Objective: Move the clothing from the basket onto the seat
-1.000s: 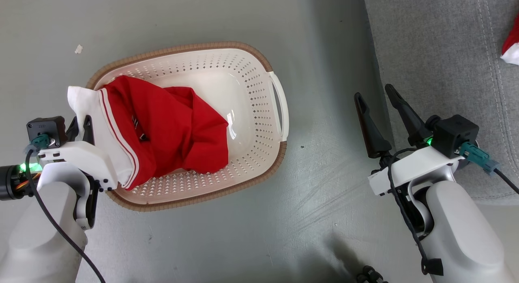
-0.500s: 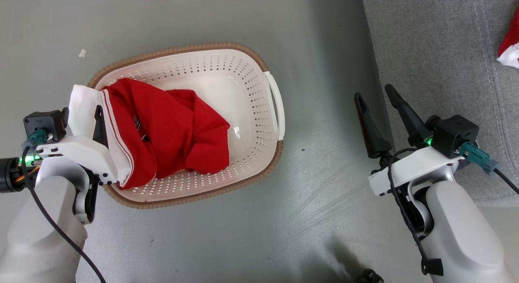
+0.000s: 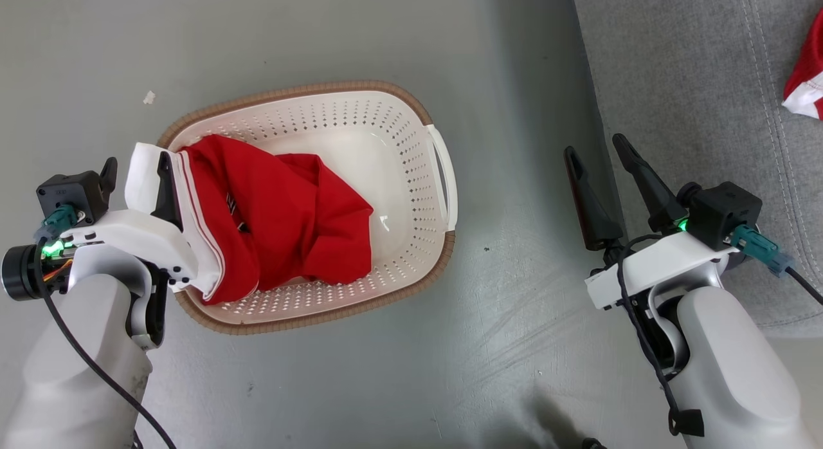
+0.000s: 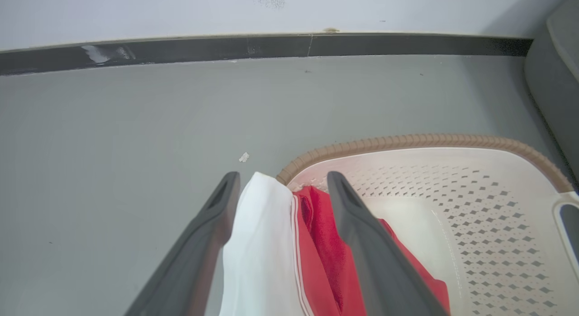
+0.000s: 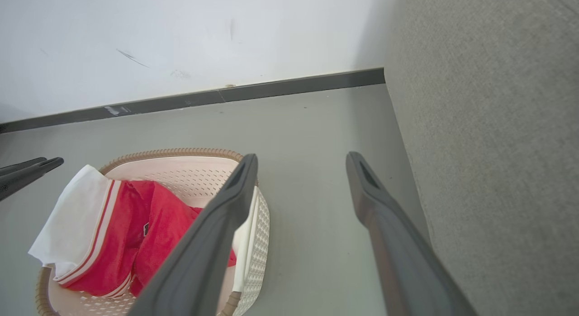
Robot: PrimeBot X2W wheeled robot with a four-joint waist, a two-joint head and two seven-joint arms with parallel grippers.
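Head view first: we are looking down on the basket [image 3: 398, 140], which is standing on the grey floor [image 3: 321, 37]. The clothing [image 3: 289, 224] is lying bunched in the basket's left half and spilling over the rim by the left hand [image 3: 138, 177]. That hand's two dark fingers are standing well apart, straddling the garment's broad white band. We are reading it as open, and we cannot tell whether either finger is pressing the cloth. The right hand [image 3: 594, 146] is hovering over the floor between basket and seat [image 3: 694, 82], fingers spread, holding nothing.

From the head we are also getting a second red piece [image 3: 804, 82] with white trim, lying on the seat at the far right edge. A dark patch on the red cloth in the basket is too small to read.

The left wrist view is adding detail: the white band is lying against one finger and red cloth is running behind the other. A pale wall [image 4: 289, 8] with dark skirting [image 4: 289, 44] is closing off the floor, and a small white scrap [image 4: 244, 157] is lying just beyond the rim. The right wrist view is giving the side aspect, with the band hanging out over the rim.

Materials: the basket is oval moulded cream plastic, its walls punched with rows of small holes. Its rim is brown and ribbed like weave, with a loop handle [image 3: 443, 172] facing the right hand. The clothing is soft, creased and bright red, with thin white stripes beside the band. The seat is coarse grey woven upholstery with a rounded edge and a stitched seam.
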